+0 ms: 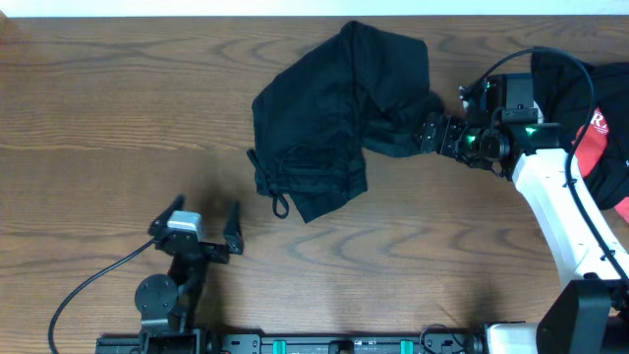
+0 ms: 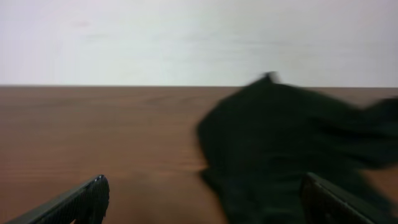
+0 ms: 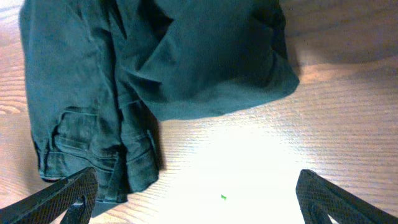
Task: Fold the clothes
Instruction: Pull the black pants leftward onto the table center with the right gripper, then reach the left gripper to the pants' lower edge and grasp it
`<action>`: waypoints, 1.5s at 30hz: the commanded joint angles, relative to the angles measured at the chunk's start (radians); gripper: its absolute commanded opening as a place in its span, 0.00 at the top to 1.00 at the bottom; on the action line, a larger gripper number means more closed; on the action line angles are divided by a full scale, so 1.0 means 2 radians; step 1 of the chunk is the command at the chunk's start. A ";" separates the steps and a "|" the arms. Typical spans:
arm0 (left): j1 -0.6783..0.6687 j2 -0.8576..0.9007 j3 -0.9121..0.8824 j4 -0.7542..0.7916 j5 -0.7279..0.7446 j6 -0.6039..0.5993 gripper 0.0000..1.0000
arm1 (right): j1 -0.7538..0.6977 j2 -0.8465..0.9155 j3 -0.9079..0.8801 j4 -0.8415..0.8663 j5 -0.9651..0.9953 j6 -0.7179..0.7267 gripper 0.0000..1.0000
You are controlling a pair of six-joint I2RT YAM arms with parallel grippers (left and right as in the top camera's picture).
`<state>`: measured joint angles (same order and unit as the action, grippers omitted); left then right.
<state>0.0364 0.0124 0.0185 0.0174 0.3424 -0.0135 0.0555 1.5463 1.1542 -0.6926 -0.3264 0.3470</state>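
The clothes, an all-black garment, lie crumpled on the wooden table at the back centre. A thin cord loop hangs out at their front edge. My right gripper is at the garment's right edge, open. In the right wrist view the clothes fill the upper left, and bare table lies between the wide-apart fingers of the gripper. My left gripper stands open over bare table, in front of and left of the clothes. The left wrist view has the clothes ahead to the right, beyond its gripper.
A black-and-red garment with white lettering lies at the table's far right, behind the right arm. The table's back edge runs just behind the clothes. The arm bases stand along the front edge.
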 commanded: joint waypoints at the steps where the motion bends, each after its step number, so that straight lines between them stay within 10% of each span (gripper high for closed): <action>1: -0.001 -0.001 -0.006 0.011 0.146 -0.024 0.02 | -0.002 0.000 -0.001 0.003 0.012 -0.001 0.01; 11: -0.027 0.053 0.055 -0.004 0.215 -0.008 0.02 | -0.002 0.000 -0.001 0.012 0.012 0.005 0.01; 32: -0.069 0.487 0.422 -0.106 0.242 0.019 0.02 | -0.001 0.000 -0.001 -0.009 0.057 0.009 0.01; 45: -0.297 0.641 0.554 -0.279 -0.192 0.027 0.02 | -0.002 0.000 -0.001 0.000 0.060 0.009 0.01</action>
<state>-0.5339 1.2446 1.0843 -0.5423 0.1883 0.0597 0.0555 1.5463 1.1530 -0.6922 -0.2192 0.3565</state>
